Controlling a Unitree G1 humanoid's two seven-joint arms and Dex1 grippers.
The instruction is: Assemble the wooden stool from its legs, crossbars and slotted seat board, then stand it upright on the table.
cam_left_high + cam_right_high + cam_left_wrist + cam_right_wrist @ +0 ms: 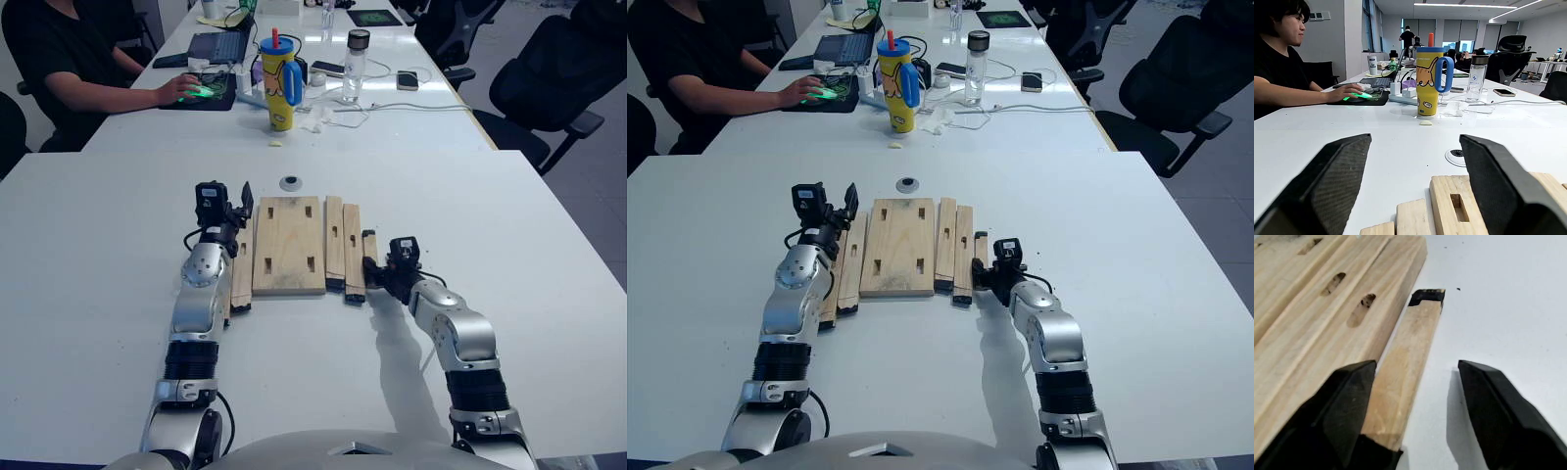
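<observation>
Stool parts (288, 245) lie flat on white table (519, 225), office chairs (554, 83) beyond.

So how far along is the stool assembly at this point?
Nothing joined yet: seat board and legs lie flat, side by side. In hand: right pincer open astride the thin crossbar; left pincer open over the left-side legs. Left: all joining, then standing it upright.
</observation>
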